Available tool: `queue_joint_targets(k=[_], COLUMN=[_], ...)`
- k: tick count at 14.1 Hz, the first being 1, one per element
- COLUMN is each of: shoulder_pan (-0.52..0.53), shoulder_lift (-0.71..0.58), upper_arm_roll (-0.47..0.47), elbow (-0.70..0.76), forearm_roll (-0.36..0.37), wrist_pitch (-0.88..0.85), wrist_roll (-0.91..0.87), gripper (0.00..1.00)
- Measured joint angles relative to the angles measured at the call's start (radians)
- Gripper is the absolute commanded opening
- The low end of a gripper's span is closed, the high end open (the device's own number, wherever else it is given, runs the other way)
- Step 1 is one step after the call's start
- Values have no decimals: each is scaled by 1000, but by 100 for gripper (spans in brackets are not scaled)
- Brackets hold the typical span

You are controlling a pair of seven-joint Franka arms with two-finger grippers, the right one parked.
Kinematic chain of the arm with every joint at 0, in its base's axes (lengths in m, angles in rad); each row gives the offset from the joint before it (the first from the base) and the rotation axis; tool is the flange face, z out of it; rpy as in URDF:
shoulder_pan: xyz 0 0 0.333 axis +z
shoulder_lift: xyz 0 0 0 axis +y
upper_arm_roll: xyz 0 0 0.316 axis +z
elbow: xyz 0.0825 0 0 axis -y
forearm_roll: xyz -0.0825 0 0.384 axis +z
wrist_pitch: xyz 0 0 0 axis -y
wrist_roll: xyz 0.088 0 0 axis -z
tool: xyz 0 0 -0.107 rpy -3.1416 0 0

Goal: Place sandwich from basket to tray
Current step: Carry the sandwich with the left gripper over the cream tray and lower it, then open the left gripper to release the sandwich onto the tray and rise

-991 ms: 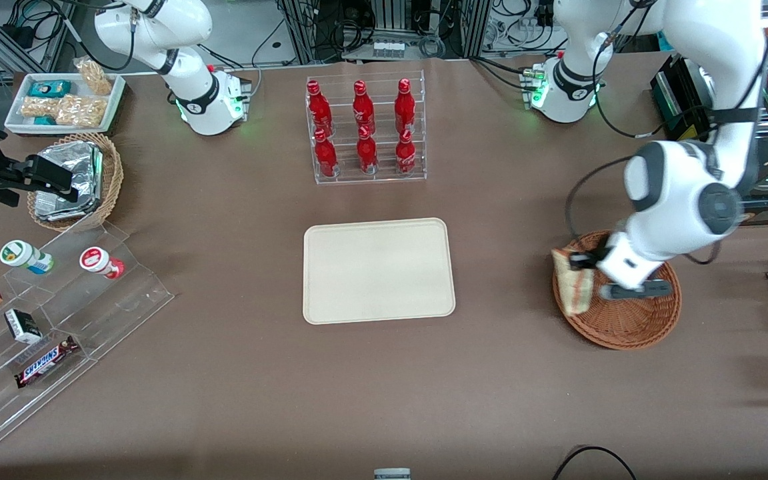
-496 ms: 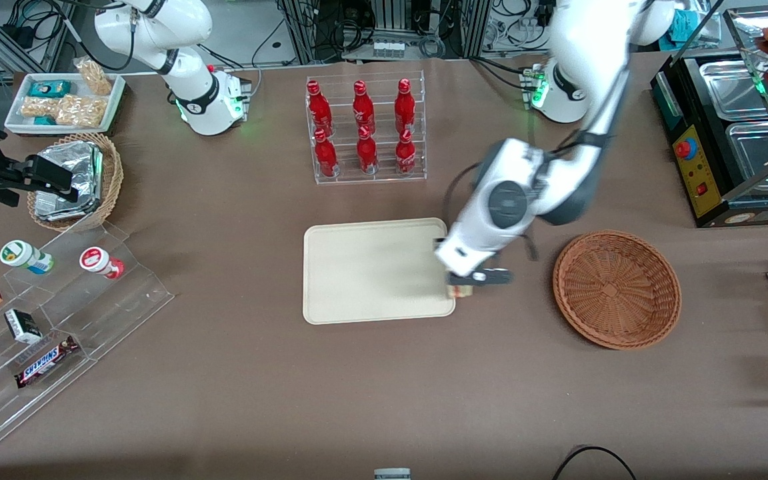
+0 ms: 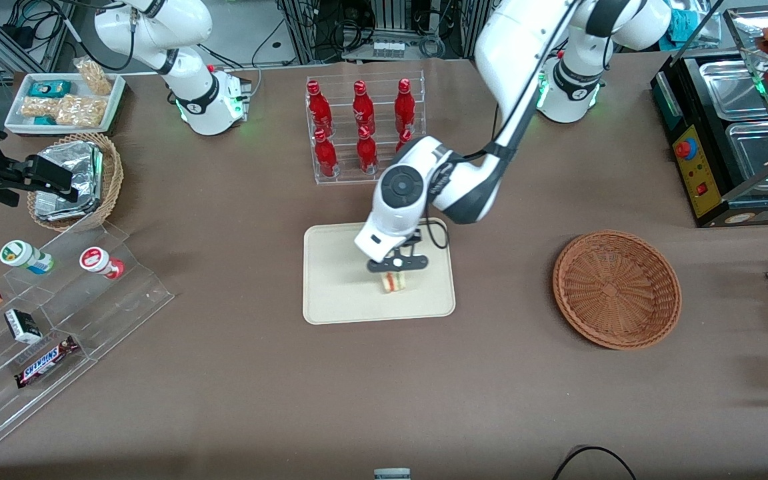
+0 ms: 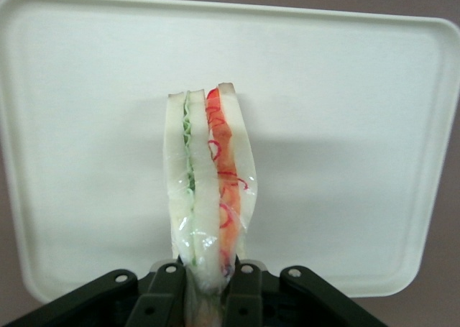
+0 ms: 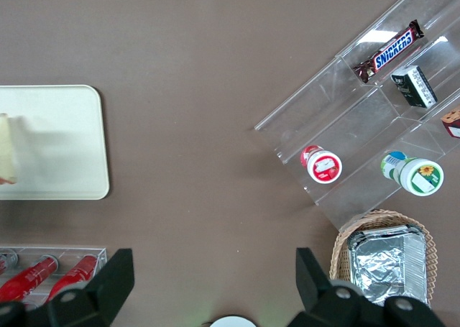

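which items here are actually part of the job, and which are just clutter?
In play:
- sandwich, held in the gripper above the tray
- tray
- basket, nothing in it, toward the working arm's end

Clutter:
- red bottles in clear rack
- foil packs in small wicker basket
- white snack tray
- clear stepped display with Snickers bar

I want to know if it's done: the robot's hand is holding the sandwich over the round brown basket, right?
Not quite. The gripper is holding the sandwich, but over the tray, not the basket. The front view shows this, and nothing lies in the basket.
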Motion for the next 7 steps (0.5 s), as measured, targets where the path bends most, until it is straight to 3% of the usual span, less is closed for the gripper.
queue_joint_targets(k=[3, 4, 5, 6, 7], shoulder_pan=[-35, -39, -40, -40, -40], shoulder_lift=[51, 59, 62, 61, 62], upper_arm_roll=[0, 0, 0, 2, 5], elbow=[3, 4, 6, 9, 12], forearm_roll=[0, 0, 0, 0, 3], wrist_pitch=[81, 93, 96, 96, 96], wrist_roll=[-29, -31, -31, -31, -31], gripper=[4, 18, 83, 100, 100])
